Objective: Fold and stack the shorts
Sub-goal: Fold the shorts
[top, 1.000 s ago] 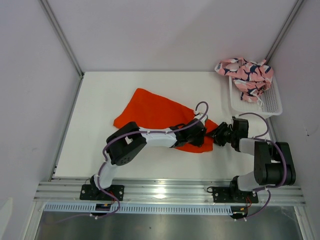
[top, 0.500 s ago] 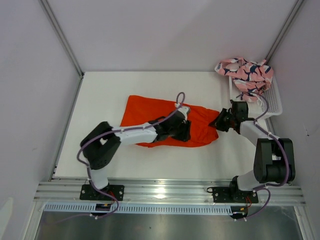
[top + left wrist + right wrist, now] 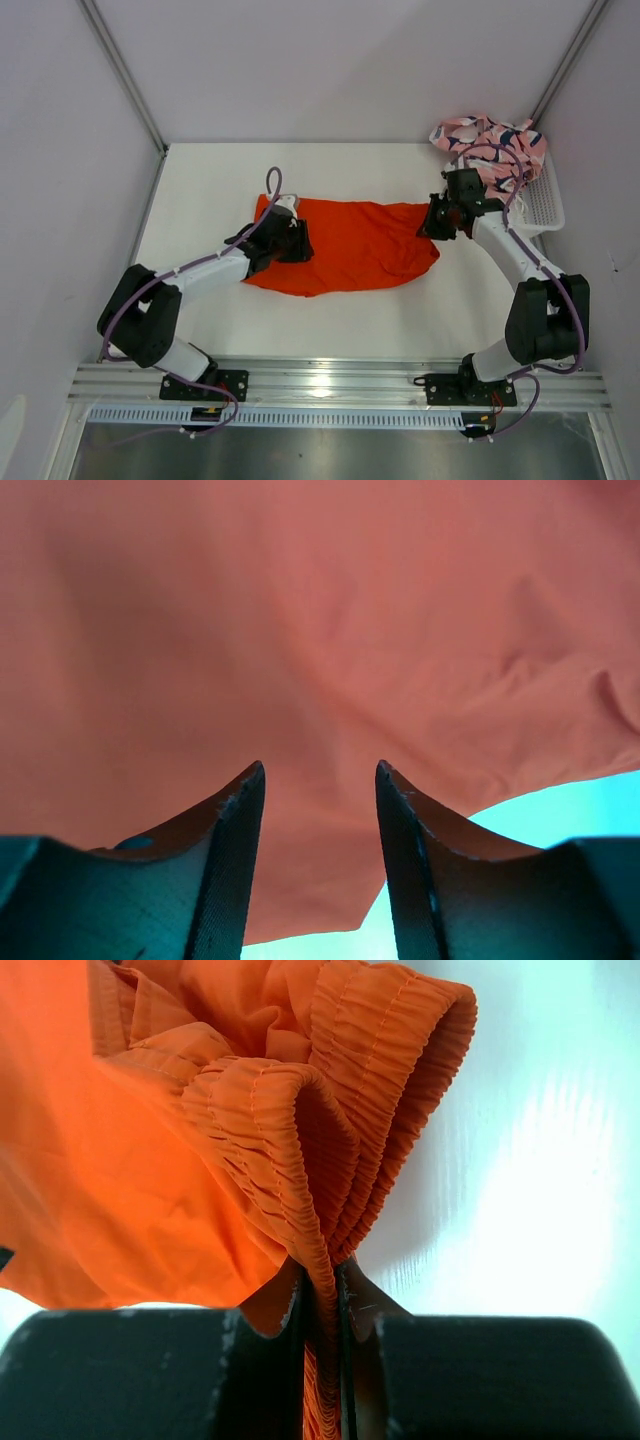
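The orange shorts [image 3: 360, 250] lie spread across the middle of the table, waistband end to the right. My right gripper [image 3: 433, 222] is shut on the gathered elastic waistband [image 3: 330, 1160], which is pinched between its fingers [image 3: 320, 1275]. My left gripper [image 3: 300, 243] rests low over the left part of the orange shorts [image 3: 300, 630]. Its jaws [image 3: 320, 772] stand apart, open, and the cloth lies flat beneath them. The pink printed shorts [image 3: 495, 145] are bunched up on the far end of the basket, partly hanging over its rim.
The white mesh basket [image 3: 545, 205] stands at the back right, just right of my right arm. Grey walls close in the table on the left, back and right. A metal rail [image 3: 330, 380] runs along the near edge.
My right gripper closed on the waistband and drew it toward the back right. My left gripper slid left across the shorts, and the cloth now lies straighter.
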